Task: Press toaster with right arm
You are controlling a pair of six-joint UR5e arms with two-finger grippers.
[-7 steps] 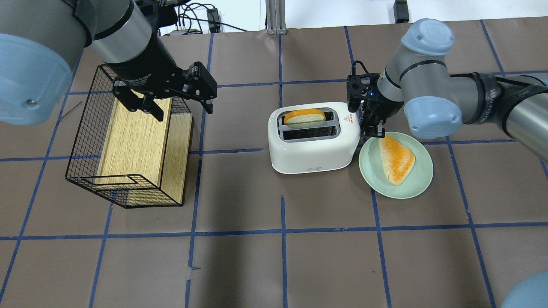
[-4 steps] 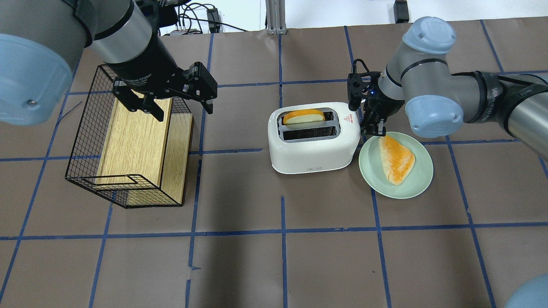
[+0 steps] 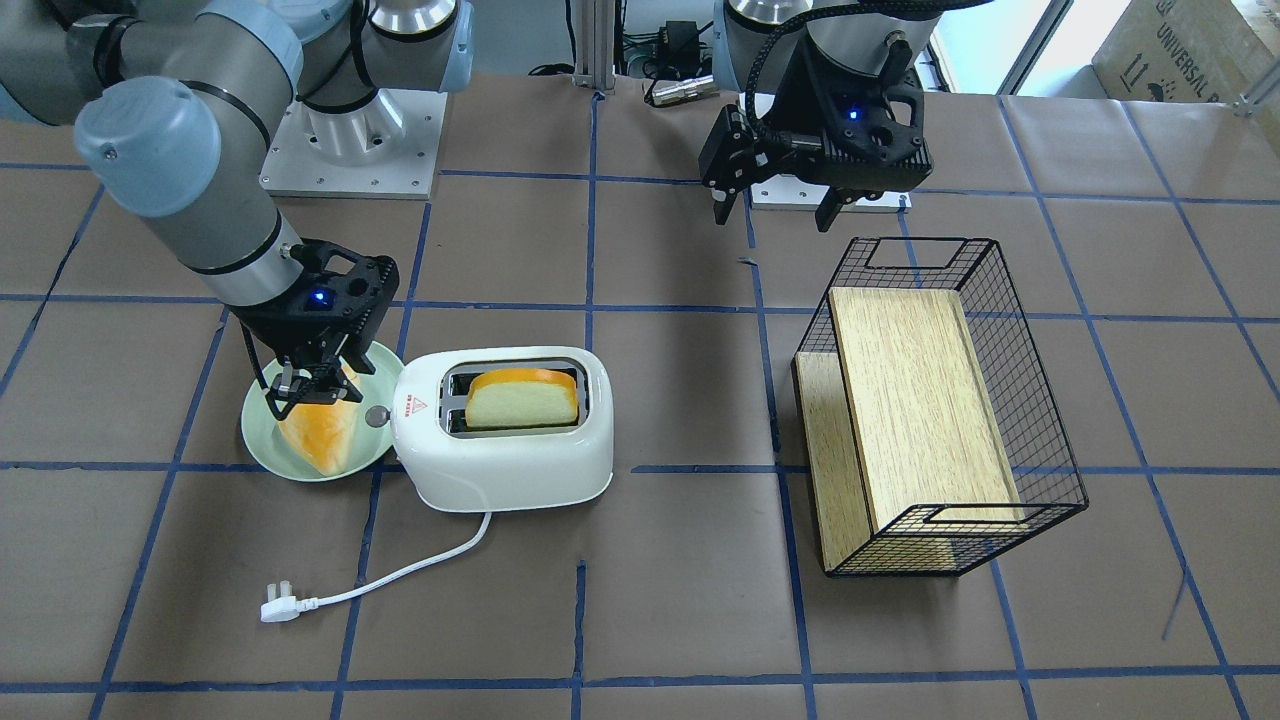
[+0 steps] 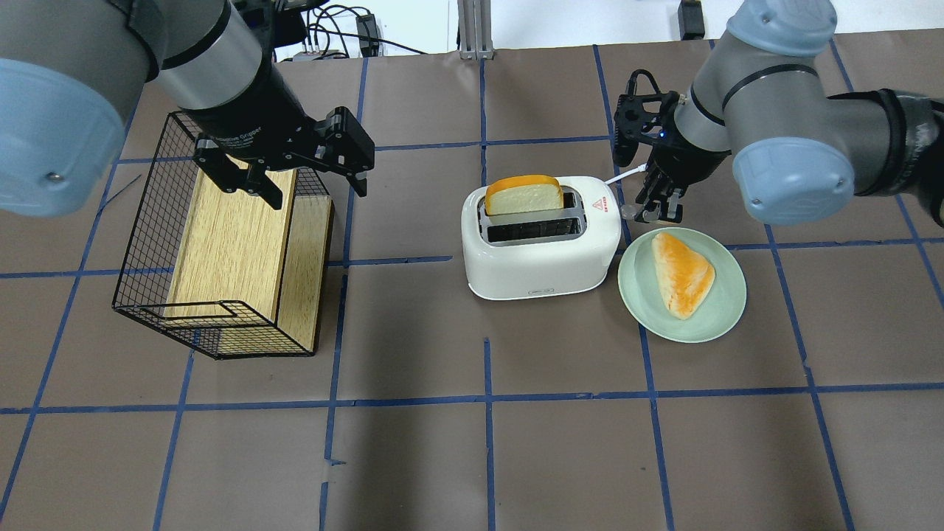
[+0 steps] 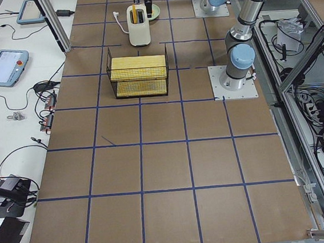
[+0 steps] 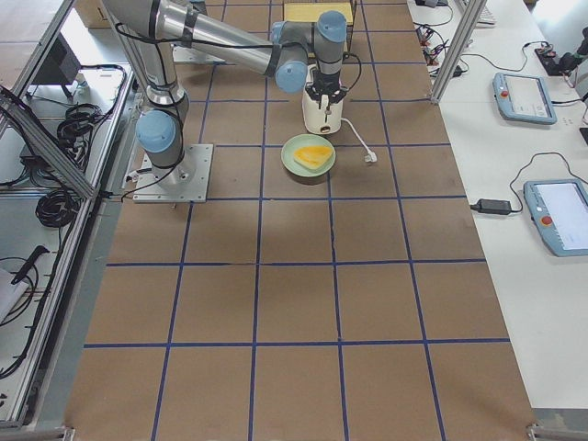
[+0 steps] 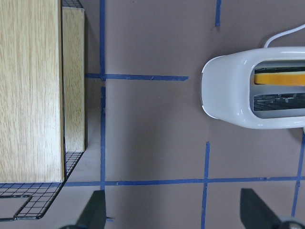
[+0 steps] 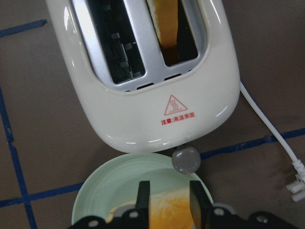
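Pointing downward, the right tool [image 4: 655, 213] is hovering, fingers slightly apart, beside the toaster [image 4: 542, 258] standing on the surface [image 4: 413, 457]; the left tool [image 4: 313, 188], spread wide, is hanging beside the wire basket [image 4: 147, 243].

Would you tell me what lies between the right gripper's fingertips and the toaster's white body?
Only the toaster's own grey lever knob, just ahead of the open right gripper, over the green plate's rim; the right wrist view shows it.

1. My right gripper [image 8: 169, 187] is hanging over the plate [image 8: 95, 191], and open air is lying between it and the toaster [image 8: 143, 109] lever knob [image 8: 185, 160].
2. A bread slice [image 8: 167, 214] is lying right beneath my fingers.
3. The cord [image 8: 267, 124] is trailing off sideways.
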